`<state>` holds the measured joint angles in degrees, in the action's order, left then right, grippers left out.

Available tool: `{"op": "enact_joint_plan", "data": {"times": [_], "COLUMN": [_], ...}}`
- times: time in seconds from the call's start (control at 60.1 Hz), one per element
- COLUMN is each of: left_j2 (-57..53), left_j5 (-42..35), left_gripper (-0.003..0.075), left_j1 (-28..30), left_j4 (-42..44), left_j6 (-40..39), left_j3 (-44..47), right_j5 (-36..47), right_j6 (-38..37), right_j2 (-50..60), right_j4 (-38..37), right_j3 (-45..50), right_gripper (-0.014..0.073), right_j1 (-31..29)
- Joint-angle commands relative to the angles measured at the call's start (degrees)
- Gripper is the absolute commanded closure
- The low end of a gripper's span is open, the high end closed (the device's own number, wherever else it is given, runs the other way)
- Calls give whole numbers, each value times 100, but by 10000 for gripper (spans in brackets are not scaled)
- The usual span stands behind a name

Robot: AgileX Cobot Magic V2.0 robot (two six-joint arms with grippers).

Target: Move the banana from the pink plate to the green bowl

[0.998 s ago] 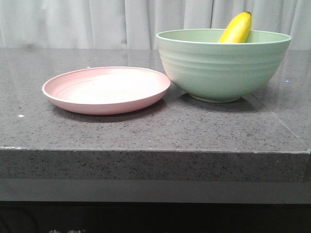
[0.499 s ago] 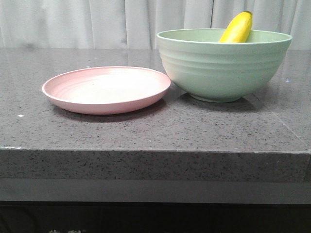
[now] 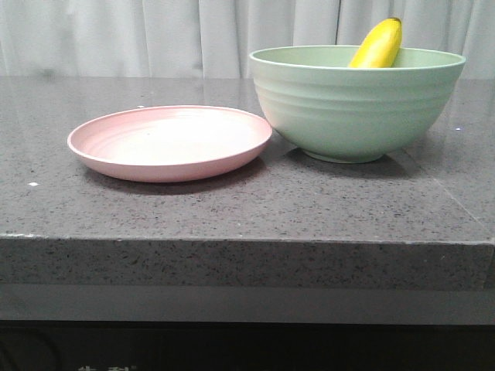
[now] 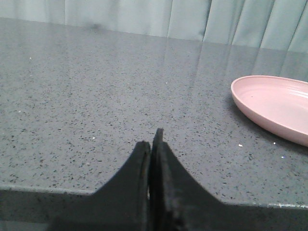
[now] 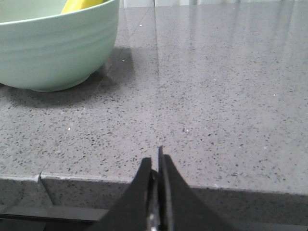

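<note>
The yellow banana [image 3: 379,45] leans inside the green bowl [image 3: 356,104] at the right of the table, its dark tip above the rim. The pink plate [image 3: 170,141] lies empty to the bowl's left, its rim close to the bowl. In the left wrist view the left gripper [image 4: 150,142] is shut and empty at the table's front edge, with the plate [image 4: 276,108] off to one side. In the right wrist view the right gripper [image 5: 155,161] is shut and empty at the front edge, with the bowl [image 5: 55,48] and a bit of banana [image 5: 79,5] farther off. Neither gripper shows in the front view.
The dark speckled stone table [image 3: 247,209] has a thick front edge. A pale curtain [image 3: 155,35] hangs behind it. A seam in the stone [image 5: 154,72] runs past the bowl.
</note>
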<state>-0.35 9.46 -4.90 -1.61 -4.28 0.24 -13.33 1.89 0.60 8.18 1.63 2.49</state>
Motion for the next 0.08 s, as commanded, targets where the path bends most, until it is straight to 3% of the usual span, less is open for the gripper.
{"op": "enact_joint_plan", "data": {"times": [0.0,0.067], "left_j2": [-125,-125], "left_j5": [-482,-482], "left_gripper": [738,738], "left_j1": [5,5], "left_j4": [-56,-56], "left_j6": [10,10], "left_j3": [21,21], "right_j5": [496,496], "right_j6": [15,15], "right_j2": [129,129], "right_j4": [-20,-20], "right_j3": [-29,-29], "right_gripper": [653,653], "right_j1": [-29,-29]}}
